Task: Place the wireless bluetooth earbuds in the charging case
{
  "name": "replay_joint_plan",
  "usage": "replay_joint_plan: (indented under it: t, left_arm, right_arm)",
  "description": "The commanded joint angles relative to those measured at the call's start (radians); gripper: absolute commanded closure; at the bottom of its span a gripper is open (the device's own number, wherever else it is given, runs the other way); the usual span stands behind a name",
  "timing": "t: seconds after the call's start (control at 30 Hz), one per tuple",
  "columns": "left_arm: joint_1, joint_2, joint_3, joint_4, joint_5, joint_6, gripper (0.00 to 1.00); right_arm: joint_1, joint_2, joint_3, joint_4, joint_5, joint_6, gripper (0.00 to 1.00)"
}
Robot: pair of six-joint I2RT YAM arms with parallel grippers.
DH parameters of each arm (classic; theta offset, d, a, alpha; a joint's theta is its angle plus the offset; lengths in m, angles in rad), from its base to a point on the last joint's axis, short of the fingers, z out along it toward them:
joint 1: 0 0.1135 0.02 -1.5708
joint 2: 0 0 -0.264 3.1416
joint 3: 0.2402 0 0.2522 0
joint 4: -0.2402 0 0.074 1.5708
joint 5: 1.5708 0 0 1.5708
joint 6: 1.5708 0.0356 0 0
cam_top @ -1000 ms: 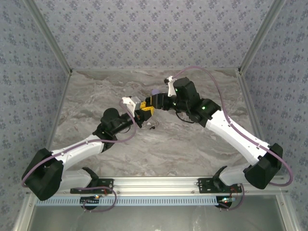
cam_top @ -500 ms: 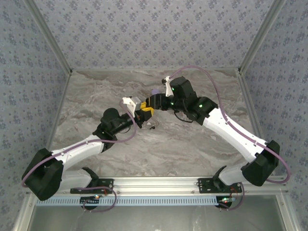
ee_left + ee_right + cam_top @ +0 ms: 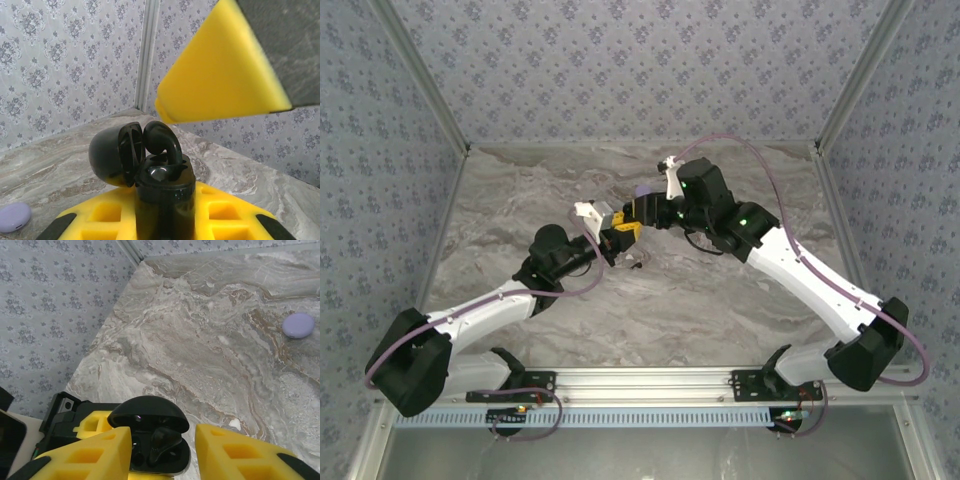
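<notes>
The marbled table (image 3: 510,200) is boxed in by papered walls (image 3: 620,60) on three sides, with wide bare stone to the left and right of the centre. There the left gripper (image 3: 617,238) is clamped on the upright charging case (image 3: 162,190), whose lid is flipped back and which has a black curved piece (image 3: 161,140) standing in its well. The right gripper (image 3: 162,432) hovers just above, jaws parted to either side. The right wrist view adds a lilac disc (image 3: 298,325) lying well apart toward the far wall, while from overhead the case is too small to read.
</notes>
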Motion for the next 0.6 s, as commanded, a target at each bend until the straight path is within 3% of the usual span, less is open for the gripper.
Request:
replay_joint_plan:
  t: [0.0,0.27,0.57]
  left_arm:
    - [-0.007,-0.018,0.032,0.03,0.013,0.015,0.79]
    - [-0.007,-0.016,0.033,0.045,0.047,0.014,0.79]
    - [-0.007,-0.016,0.033,0.055,0.068,0.017,0.79]
  right_arm:
    - [0.003,-0.023,0.033,-0.027,0.016,-0.019,0.64]
    - [-0.003,-0.007,0.032,-0.037,0.018,-0.021,0.74]
    - [-0.005,0.009,0.032,-0.07,0.008,-0.018,0.75]
